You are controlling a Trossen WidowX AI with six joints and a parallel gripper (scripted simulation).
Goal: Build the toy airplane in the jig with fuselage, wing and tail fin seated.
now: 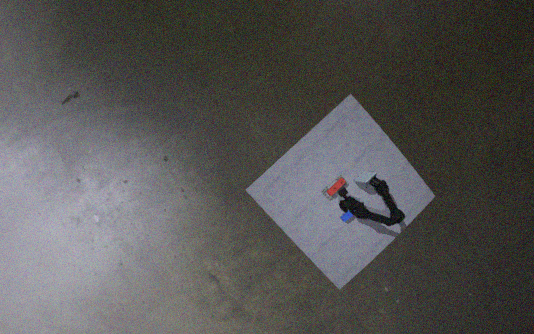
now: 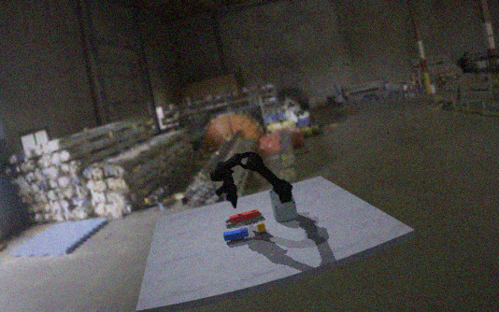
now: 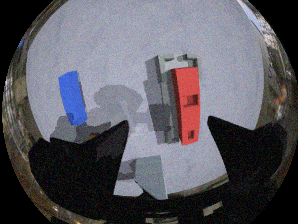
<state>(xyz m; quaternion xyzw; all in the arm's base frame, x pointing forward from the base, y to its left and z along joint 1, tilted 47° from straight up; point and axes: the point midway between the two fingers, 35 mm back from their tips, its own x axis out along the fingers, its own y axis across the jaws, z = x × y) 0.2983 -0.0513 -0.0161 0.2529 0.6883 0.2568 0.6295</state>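
The red fuselage (image 1: 336, 187) (image 2: 244, 216) (image 3: 188, 82) lies lengthwise in the grey jig cradle (image 3: 173, 62); its two top sockets show empty in the wrist view. It looks level, but its underside is hidden. The blue wing (image 1: 346, 216) (image 2: 235, 234) (image 3: 72, 97) stands apart from the jig, beside it. The yellow tail fin (image 2: 261, 228) stands near the wing; in the wrist view only a sliver shows behind a finger, and in the top view it is not visible. My gripper (image 1: 343, 191) (image 2: 235, 205) (image 3: 170, 122) is wide open and empty, above the fuselage and clear of it.
A grey-green upright block (image 1: 366, 178) (image 2: 284, 211) (image 3: 152, 176) stands beside the arm's base. The pale table top (image 1: 300, 200) (image 2: 187, 271) carries the parts, and the arm casts shadows across it.
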